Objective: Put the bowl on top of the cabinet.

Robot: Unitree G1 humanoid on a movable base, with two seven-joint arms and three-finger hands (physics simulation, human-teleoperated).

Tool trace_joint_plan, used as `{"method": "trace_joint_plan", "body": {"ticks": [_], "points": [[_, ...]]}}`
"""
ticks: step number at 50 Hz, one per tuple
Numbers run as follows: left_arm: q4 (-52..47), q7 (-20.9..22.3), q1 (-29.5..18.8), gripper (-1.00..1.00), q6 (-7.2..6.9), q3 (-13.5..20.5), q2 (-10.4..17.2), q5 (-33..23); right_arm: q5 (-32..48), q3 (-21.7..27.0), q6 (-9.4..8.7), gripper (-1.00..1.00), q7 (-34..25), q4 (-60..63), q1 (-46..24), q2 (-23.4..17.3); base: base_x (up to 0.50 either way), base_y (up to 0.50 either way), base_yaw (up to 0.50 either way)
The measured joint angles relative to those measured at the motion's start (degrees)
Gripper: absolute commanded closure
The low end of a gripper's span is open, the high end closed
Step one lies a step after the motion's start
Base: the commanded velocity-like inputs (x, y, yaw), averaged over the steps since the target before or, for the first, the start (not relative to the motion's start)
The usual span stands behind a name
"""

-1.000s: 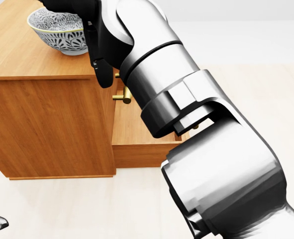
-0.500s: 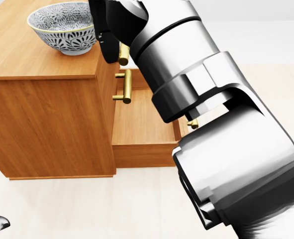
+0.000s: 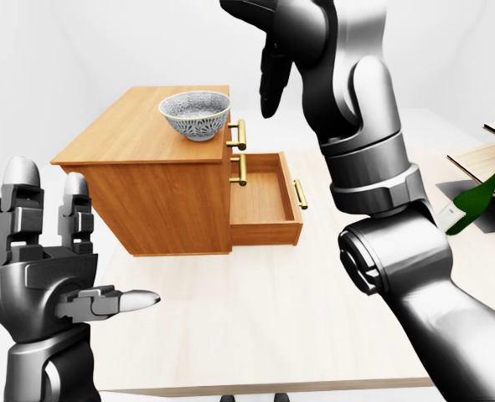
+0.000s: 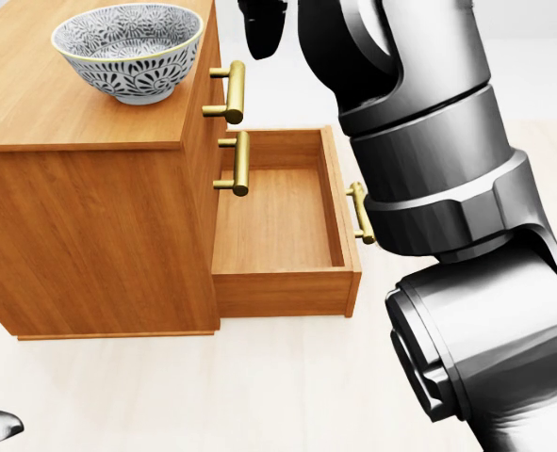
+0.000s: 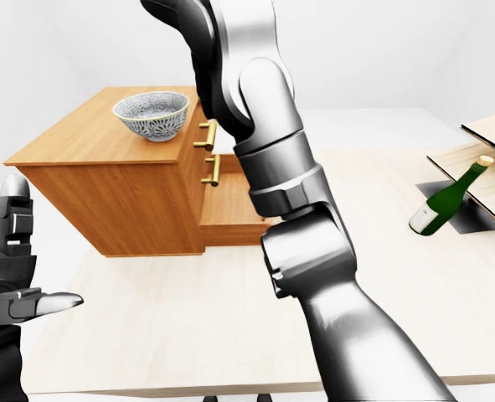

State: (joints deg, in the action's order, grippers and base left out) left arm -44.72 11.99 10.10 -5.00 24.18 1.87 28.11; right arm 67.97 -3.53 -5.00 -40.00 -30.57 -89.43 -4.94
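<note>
The bowl stands upright on top of the cabinet, by its drawer-side edge. The right hand, the nearer one, hangs just above and to its right, fingers apart and empty. The left hand, fingers spread, waits well apart at the bottom-left corner of the desk.

the head view is taken from close by and angled steeply down: the cabinet fills the left half of the frame, its open drawer lies at centre, and the right side is blocked by the right arm. the left-eye and right-eye views are taken from farther off and more level, so the whole cabinet, the tabletop and the white room behind are seen. cabinet, drawer and bowl are shared by all three views. the green bottle at the right edge is caught by the eye pair only. the left hand is shown whole at lower left in the left-eye view.
</note>
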Motion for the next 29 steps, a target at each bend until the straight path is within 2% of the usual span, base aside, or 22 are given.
{"method": "trace_joint_plan", "body": {"ticks": [15,29], "points": [[-0.1,0.29,0.31,-1.0,0.0,-0.28,-0.27,-0.29,10.88,1.05,0.0,-1.0,0.0,25.71,15.34,-1.15,0.0,0.0,0.0],[-0.26,0.6,0.63,-1.0,0.0,-0.33,-0.49,-0.45,21.87,2.91,0.0,-1.0,0.0,45.59,28.64,0.12,0.0,0.0,0.0]]}}
